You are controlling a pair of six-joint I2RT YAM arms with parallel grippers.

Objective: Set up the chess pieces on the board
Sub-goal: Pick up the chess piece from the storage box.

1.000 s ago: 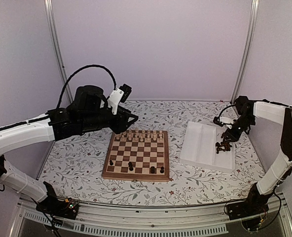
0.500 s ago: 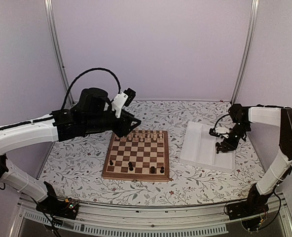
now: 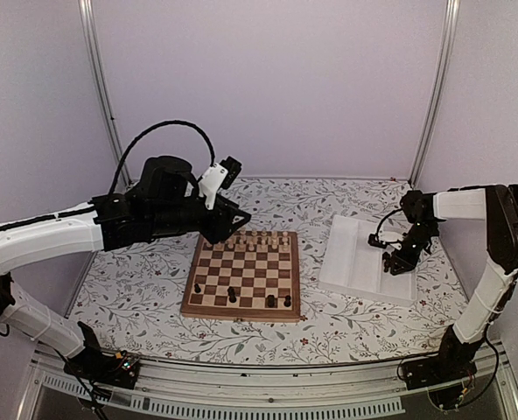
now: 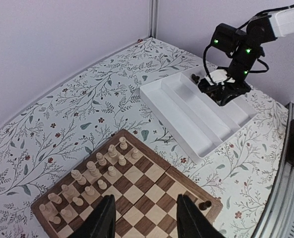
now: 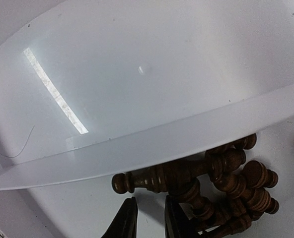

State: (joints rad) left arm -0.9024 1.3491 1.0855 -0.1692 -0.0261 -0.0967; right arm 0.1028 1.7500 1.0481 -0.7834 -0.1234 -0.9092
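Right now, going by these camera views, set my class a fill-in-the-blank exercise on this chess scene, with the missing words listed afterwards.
1. The pale cream wooden chessmen stand along the edge of the square wooden chessboard ___ from the arm bases.
2. The white ridged rectangular tray lies to the ___ of the chessboard.
3. The right gripper hangs over a heap of dark brown wooden chessmen inside the ___.
4. The left gripper hovers over the ___, holding nothing.

Missing words: farthest; right; tray; chessboard.

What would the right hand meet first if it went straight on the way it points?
Likely the long dark chess piece lying crosswise just ahead of the right hand, in the white tray; depth is unclear.
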